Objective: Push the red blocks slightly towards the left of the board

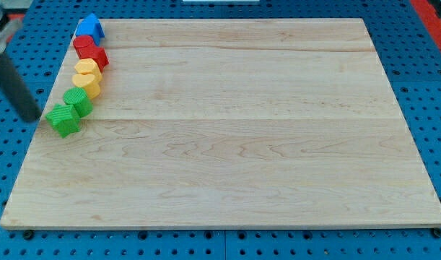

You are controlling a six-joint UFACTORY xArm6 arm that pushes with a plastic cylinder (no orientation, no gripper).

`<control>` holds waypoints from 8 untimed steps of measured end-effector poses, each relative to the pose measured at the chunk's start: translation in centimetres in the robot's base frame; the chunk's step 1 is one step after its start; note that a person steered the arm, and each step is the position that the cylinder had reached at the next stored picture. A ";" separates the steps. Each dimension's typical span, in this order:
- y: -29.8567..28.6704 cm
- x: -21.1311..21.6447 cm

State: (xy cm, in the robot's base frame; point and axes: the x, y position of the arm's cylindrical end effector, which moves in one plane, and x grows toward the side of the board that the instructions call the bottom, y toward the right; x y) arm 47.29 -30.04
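My rod entered from the view's upper-left corner as a blurred dark bar and slanted down toward the view's right. My tip sat off the board's left edge, over the blue pegboard, just left of the green blocks. There were no fingers on this rod to stand apart or together; it held nothing. Whether the tip touched the nearest green block I could not tell, since the rod was smeared, though a thin gap seemed to show.

Taking the wooden board as the landmark, all the blocks lay in one slanted line along its left edge, toward its top-left corner. Lowest and leftmost was a green star-like block, touching a second green block just above and right of it. Next up the line came two yellow blocks, stacked close along the row. Above them lay the red blocks, two pieces pressed together, up and to the right of the tip and well apart from it. At the line's upper end, nearest the board's corner, sat two blue blocks, touching the red pair.
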 end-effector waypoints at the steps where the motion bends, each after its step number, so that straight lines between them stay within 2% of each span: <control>1: 1.7 6.7; 2: 11.4 5.8; 3: 17.3 -1.0; 4: 17.9 -3.4; 6: 17.9 -3.4; 8: 20.5 -3.4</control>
State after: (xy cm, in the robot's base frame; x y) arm 43.88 -9.54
